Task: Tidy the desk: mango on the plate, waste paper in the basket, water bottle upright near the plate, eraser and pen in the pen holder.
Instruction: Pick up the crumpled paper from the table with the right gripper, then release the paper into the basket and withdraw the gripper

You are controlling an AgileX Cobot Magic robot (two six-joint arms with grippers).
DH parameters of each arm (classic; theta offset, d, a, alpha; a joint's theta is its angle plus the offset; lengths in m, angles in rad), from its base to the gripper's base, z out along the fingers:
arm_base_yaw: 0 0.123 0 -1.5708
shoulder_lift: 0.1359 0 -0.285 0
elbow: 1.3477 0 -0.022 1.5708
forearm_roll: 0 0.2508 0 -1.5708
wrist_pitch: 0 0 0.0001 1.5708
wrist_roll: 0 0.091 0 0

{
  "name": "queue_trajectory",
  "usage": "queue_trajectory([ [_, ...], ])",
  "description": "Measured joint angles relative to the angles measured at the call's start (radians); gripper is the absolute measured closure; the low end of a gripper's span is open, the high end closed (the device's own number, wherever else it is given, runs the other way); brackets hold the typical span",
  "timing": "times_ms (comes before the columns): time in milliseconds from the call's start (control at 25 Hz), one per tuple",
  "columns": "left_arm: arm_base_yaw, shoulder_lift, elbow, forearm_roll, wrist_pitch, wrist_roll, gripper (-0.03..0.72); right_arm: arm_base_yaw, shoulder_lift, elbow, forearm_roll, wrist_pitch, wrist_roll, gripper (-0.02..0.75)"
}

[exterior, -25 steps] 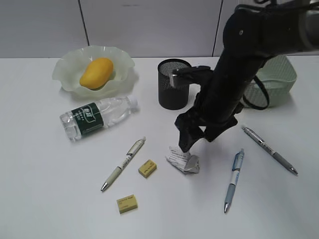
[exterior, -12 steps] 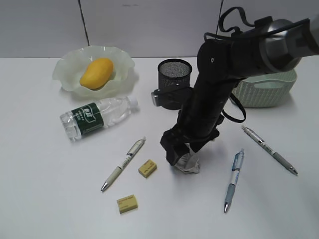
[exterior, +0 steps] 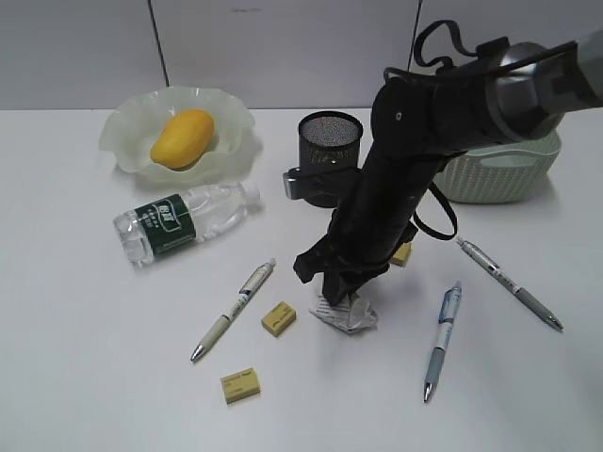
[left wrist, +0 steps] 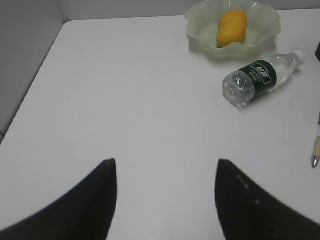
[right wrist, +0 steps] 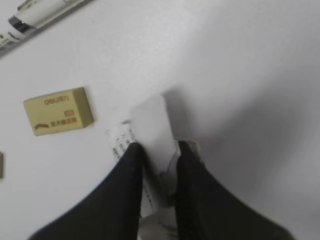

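Right wrist view: right hand (right wrist: 157, 150) has its fingers pinched onto the waste paper (right wrist: 150, 125) between them.

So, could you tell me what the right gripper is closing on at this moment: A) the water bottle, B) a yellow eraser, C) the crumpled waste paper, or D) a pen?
C: in the right wrist view the right gripper has its fingers pinched on the crumpled waste paper, while the nearest eraser lies apart to the side, and the water bottle lies well away on the desk.
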Motion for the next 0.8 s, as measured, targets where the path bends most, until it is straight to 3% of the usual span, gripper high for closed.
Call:
queue_trajectory([
  [120,0.000,0.000,0.000,0.000,0.000,0.000,0.226,0.000,0.000,0.000,-0.002,0.000,0.000,0.721],
  [440,0.000,0.000,0.000,0.000,0.000,0.000,0.229,0.000,-0.054,-0.060,-0.009,0.165,0.016,0.724],
  [800,0.000,0.000,0.000,0.000,0.000,0.000,0.250,-0.027,-0.161,-0.273,-0.026,0.324,0.096,0.724],
])
